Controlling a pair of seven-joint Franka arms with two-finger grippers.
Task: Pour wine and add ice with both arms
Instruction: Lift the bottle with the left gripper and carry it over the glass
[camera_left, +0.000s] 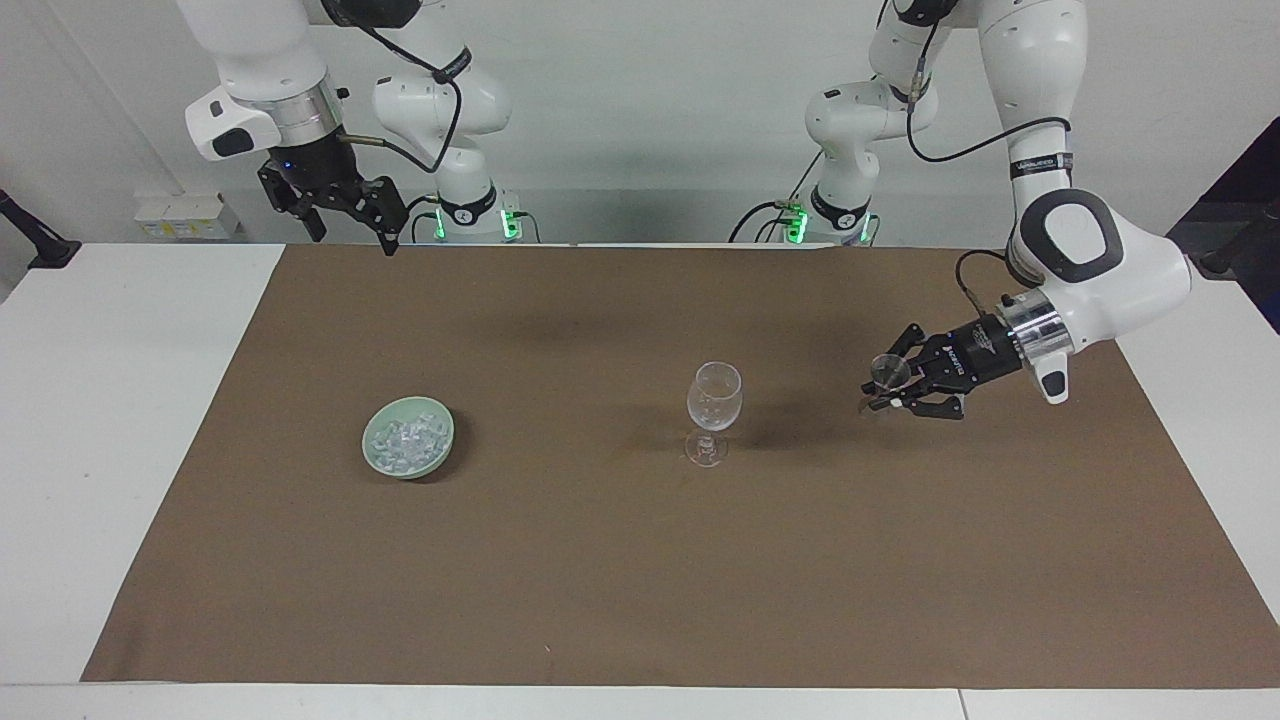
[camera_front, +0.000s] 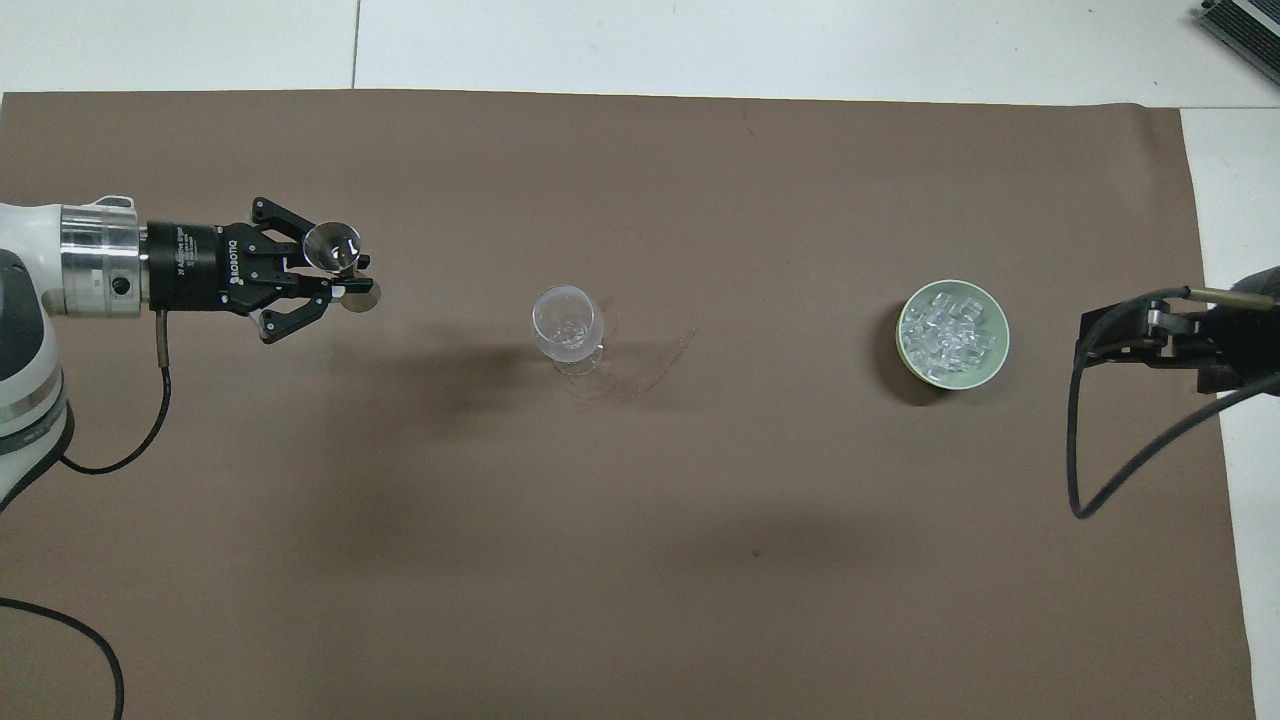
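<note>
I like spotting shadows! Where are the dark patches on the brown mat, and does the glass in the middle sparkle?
Facing view: a soft dark shadow lies on the mat beside the wine glass, toward the left gripper, and the bowl has a small one. Overhead view: the glass throws a faint curved glint onto the mat, and the ice glitters white.

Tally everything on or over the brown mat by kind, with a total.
Wine glass, standing on the mat: 1
Small stemmed cup, held by the left gripper: 1
Green bowl, heaped with ice: 1
Total: 3
</note>
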